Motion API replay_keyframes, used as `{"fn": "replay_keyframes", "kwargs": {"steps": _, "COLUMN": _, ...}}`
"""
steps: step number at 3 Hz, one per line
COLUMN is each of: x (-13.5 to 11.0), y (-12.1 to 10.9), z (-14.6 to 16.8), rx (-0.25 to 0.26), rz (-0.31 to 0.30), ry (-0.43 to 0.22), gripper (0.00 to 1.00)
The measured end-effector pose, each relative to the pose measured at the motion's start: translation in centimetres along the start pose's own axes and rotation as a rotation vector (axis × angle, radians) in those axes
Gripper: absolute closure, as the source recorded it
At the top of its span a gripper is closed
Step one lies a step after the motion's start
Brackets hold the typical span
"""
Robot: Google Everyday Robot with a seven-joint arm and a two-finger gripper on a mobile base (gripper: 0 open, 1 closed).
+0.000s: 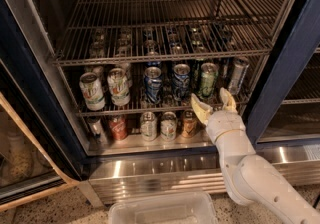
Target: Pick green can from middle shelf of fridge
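Note:
The fridge [280, 73] stands open with its dark blue frame and grey wire racks. The green can [207, 80] stands upright at the front of the middle shelf [150, 109], to the right of two blue cans [181, 80]. My gripper [214, 103] is open, its two pale fingers spread just below and in front of the green can, at the level of the shelf's front rail. It holds nothing. A silver can [237, 75] stands to the right of the green can.
Two mostly white cans with green logos [92, 90] stand at the shelf's left. Several cans [148, 125] sit on the floor panel below. The top rack [165, 28] is bare. A clear plastic bin [160, 209] lies on the floor in front.

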State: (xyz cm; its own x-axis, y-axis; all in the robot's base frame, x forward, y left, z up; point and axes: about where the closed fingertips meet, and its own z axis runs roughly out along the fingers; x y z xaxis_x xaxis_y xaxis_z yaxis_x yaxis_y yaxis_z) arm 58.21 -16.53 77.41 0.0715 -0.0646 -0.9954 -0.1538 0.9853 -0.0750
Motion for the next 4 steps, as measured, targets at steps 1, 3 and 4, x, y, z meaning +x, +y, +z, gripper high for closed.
{"fn": "replay_keyframes", "kwargs": {"steps": 1, "x": 0.0, "y": 0.0, "z": 0.0, "rx": 0.0, "rz": 0.0, "ry": 0.0, "gripper": 0.36}}
{"fn": "replay_keyframes", "kwargs": {"steps": 3, "x": 0.0, "y": 0.0, "z": 0.01, "rx": 0.0, "rz": 0.0, "ry": 0.0, "gripper": 0.29}}
{"fn": "replay_keyframes", "kwargs": {"steps": 4, "x": -0.08, "y": -0.06, "z": 0.3, "rx": 0.001, "rz": -0.002, "ry": -0.003, "gripper": 0.36}}
